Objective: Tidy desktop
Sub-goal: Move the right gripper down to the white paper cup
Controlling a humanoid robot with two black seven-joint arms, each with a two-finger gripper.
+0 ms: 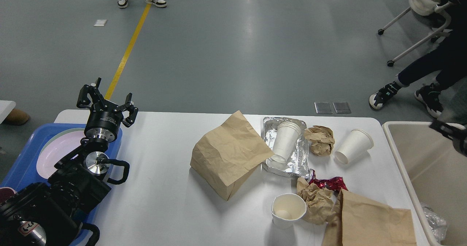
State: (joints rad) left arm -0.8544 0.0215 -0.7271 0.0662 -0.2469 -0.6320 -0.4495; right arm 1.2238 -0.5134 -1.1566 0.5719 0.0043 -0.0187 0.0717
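Note:
The white desktop point(164, 191) holds a standing brown paper bag point(231, 154), a foil tray point(301, 158) with stacked white cups point(286, 141), a crumpled brown paper point(321, 140), a white cup on its side point(354, 145), an upright white cup point(289, 210), another crumpled paper point(316, 200), a red wrapper point(330, 184) and a flat paper bag point(368, 220). My left gripper point(106, 97) is open and empty above the table's far left corner. My right gripper point(450, 132) is a dark blur over the beige bin; its fingers cannot be told apart.
The beige bin point(434, 173) stands at the table's right end with crumpled clear plastic point(433, 224) in it. A blue tray point(25, 158) with a pink plate point(58, 149) sits at the left under my left arm. People and a chair stand beyond the table.

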